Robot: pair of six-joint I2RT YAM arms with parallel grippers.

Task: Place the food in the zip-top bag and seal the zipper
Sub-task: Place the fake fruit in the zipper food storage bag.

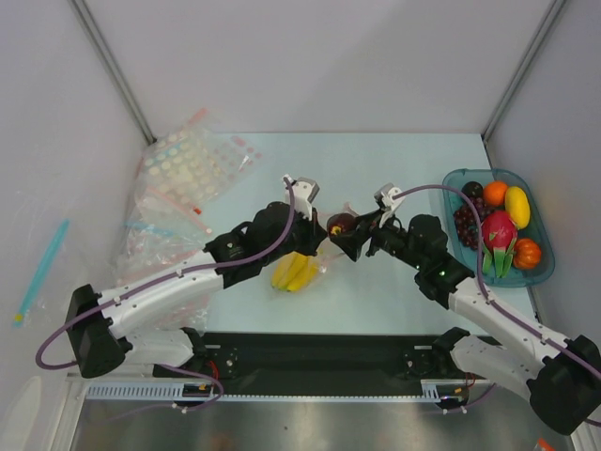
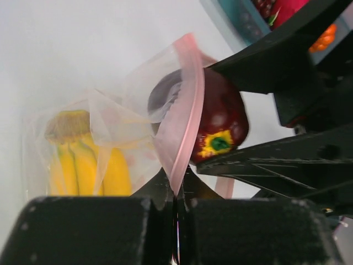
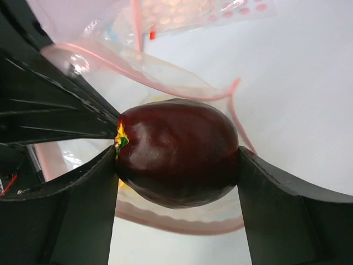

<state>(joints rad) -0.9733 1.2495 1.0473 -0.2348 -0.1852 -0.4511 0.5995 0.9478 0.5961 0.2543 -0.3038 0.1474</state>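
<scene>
The clear zip-top bag point(image 1: 315, 256) lies mid-table with the yellow banana bunch point(image 1: 296, 272) inside; the bananas also show in the left wrist view point(image 2: 83, 165). My left gripper point(image 2: 177, 190) is shut on the bag's pink-red zipper strip point(image 2: 185, 132) and holds the mouth up and open. My right gripper point(image 3: 176, 160) has its fingers around a dark purple-brown fruit point(image 3: 177, 157) with a yellow-green stem end, held at the bag's open mouth point(image 1: 340, 224). The zipper strip point(image 3: 182, 223) loops below the fruit.
A teal tray point(image 1: 543, 266) at the right holds a pink dragon fruit point(image 1: 499, 232), orange fruits point(image 1: 495, 193), a yellow fruit point(image 1: 517, 206) and dark grapes point(image 1: 466, 221). Spare clear bags point(image 1: 183, 183) lie at the back left. A teal strip point(image 1: 42, 268) lies far left.
</scene>
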